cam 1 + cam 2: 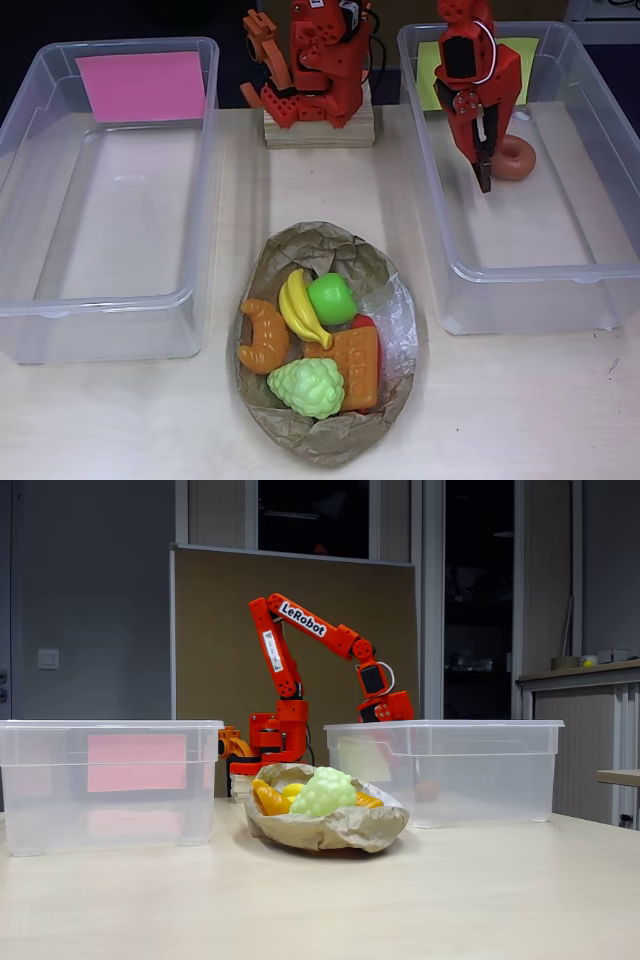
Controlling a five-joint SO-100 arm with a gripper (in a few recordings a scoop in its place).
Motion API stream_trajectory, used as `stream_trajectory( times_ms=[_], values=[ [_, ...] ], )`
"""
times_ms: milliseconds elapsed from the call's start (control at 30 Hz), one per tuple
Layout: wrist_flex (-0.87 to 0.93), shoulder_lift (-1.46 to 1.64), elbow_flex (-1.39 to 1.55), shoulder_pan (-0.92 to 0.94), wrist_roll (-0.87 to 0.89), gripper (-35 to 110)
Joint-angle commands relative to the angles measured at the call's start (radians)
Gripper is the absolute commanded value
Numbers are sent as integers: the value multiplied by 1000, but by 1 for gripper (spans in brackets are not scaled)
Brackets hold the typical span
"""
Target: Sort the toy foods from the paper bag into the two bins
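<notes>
My red gripper (485, 178) hangs inside the right clear bin (540, 272), the one with the yellow-green label (522, 48). Its fingers hold a dark brown chocolate bar at the tips. A brown donut (516, 160) lies on that bin's floor just right of the tips, also seen as the donut (428, 790) through the wall. The crumpled paper bag (325, 243) lies open at centre front. In it are a croissant (263, 336), bananas (300, 306), a green apple (331, 297), pale grapes (308, 387), an orange waffle (352, 366) and a red piece (363, 321).
The left bin (110, 302) with a pink label (143, 85) stands at the table's left. My arm's base sits on a wooden block (318, 128) between the bins at the back. Bare table lies in front of the bag (330, 832).
</notes>
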Motion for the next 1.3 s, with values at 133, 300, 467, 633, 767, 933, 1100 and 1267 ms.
stream_trajectory(
  times_ms=[133, 300, 467, 633, 767, 933, 1100, 1267],
  values=[
    [-175, 23, 132, -63, 94, 6],
    [-192, 15, 147, -104, 143, 13],
    [-175, 29, 153, -98, 91, 17],
    [-26, 55, 57, -43, -61, 17],
    [210, 72, -160, 28, -279, 16],
    [390, 41, -436, 104, -531, 14],
    [439, -29, -683, 238, -899, 14],
    [413, -72, -859, 403, -1347, 13]
  ],
)
